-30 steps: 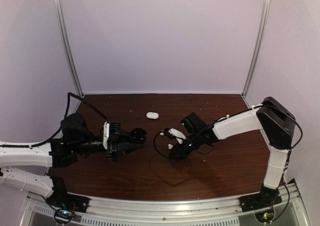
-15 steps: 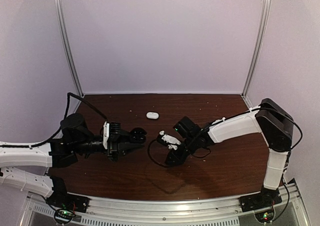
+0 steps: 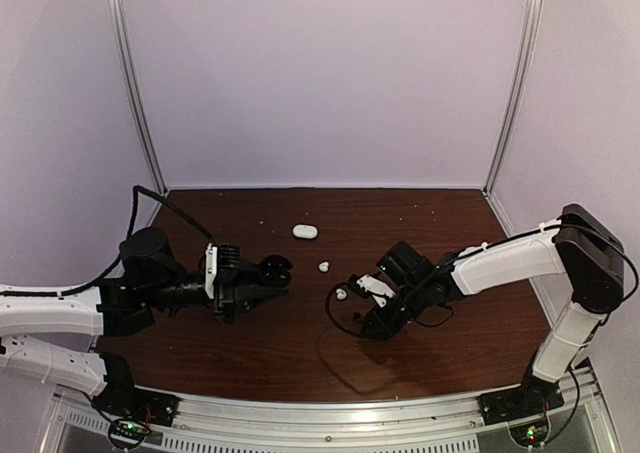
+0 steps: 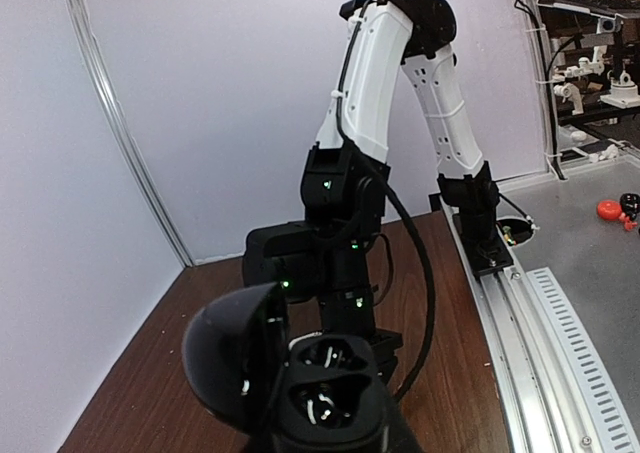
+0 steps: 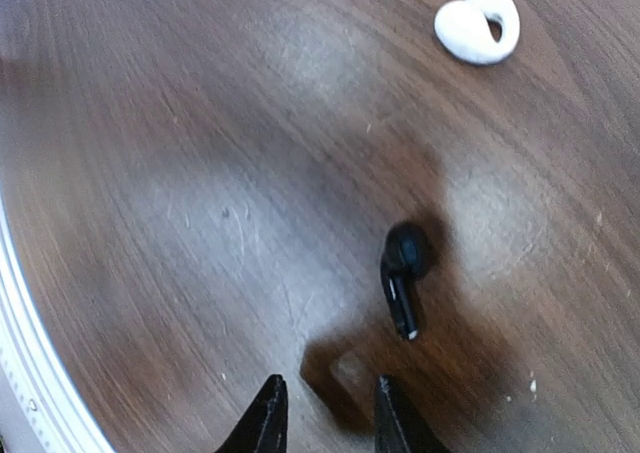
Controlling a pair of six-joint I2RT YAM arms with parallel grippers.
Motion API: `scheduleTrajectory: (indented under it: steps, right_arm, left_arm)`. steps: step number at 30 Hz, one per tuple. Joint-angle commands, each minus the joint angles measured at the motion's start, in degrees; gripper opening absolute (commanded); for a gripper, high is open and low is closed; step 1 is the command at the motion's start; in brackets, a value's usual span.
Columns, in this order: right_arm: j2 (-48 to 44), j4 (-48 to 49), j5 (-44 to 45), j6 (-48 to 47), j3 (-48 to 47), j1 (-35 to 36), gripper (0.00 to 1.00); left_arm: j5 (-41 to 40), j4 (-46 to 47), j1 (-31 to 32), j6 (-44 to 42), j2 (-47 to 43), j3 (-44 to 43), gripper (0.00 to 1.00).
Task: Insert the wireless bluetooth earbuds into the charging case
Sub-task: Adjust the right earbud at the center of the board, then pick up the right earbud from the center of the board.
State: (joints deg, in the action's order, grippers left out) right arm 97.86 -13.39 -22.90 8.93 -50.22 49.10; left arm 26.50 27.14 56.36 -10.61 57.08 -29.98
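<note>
Fetching a bud is the step in hand as the right gripper (image 5: pixel 328 418) hovers low over the table (image 5: pixel 150 173), its two fingertips a narrow gap apart and pinching nothing. A black earbud (image 5: pixel 403 273) lies flat on the wood just ahead of the fingertips and a little to their right in the wrist view, its stem pointing back toward them. A white earbud (image 5: pixel 478 21) rests well beyond it. Across the table the left gripper (image 3: pixel 245 285) is clamped on the open black charging case (image 4: pixel 320 393), with the lid (image 4: pixel 235 358) raised and both wells facing the right arm (image 3: pixel 500 258); the wells look empty, so no bud appears seated yet. The next move calls for the fingers to widen, shift over the small bud, drop to the wood and close across its rounded body, a tiny and likely slippery target. The right arm reaches in from the table's right edge, forearm stretched leftward and wrist tipped down. The left arm (image 3: pixel 60 308) lies low and nearly level, presenting the case
</note>
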Motion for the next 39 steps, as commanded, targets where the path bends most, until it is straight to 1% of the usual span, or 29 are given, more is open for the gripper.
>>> scheduleTrajectory:
  steps: [1,4,7,10,15,19,30,34,39]
  right_arm:
    - [-3.5,-8.7,2.9,-1.7,-2.4,-0.8,0.33]
    - [-3.1,-14.5,7.2,-3.5,-9.0,-1.6,0.37]
    - [0.5,-21.1,11.3,-5.7,-16.4,-1.5,0.41]
    - [4.3,-24.2,12.6,-6.6,-20.7,-1.5,0.44]
    - [8.6,-26.4,12.5,-6.1,-25.1,0.2,0.47]
    - [11.2,-26.7,12.6,-5.6,-26.8,1.6,0.43]
    - [16.9,-28.4,14.2,-6.4,-30.8,2.6,0.33]
    - [17.7,-29.6,14.9,-6.7,-31.0,3.0,0.32]
    - [17.9,-29.9,15.3,-6.8,-30.7,3.5,0.26]
  left_arm:
    - [-0.5,2.4,0.2,0.7,-0.1,0.2,0.02]
    - [-0.7,2.1,0.2,1.5,0.4,-0.2,0.03]
    - [-1.1,1.6,0.2,2.2,0.5,-0.5,0.03]
    - [-1.7,0.7,0.2,2.5,0.4,-0.8,0.03]
    - [-2.3,0.3,0.2,2.5,0.2,-0.8,0.03]
    - [-2.4,0.5,0.2,2.3,0.1,-0.7,0.03]
    - [-2.6,-0.2,0.2,2.1,-0.5,-0.4,0.03]
    - [-2.7,-0.3,0.2,2.0,-0.4,-0.5,0.03]
    - [-2.6,-0.2,0.2,2.1,0.1,-0.6,0.03]
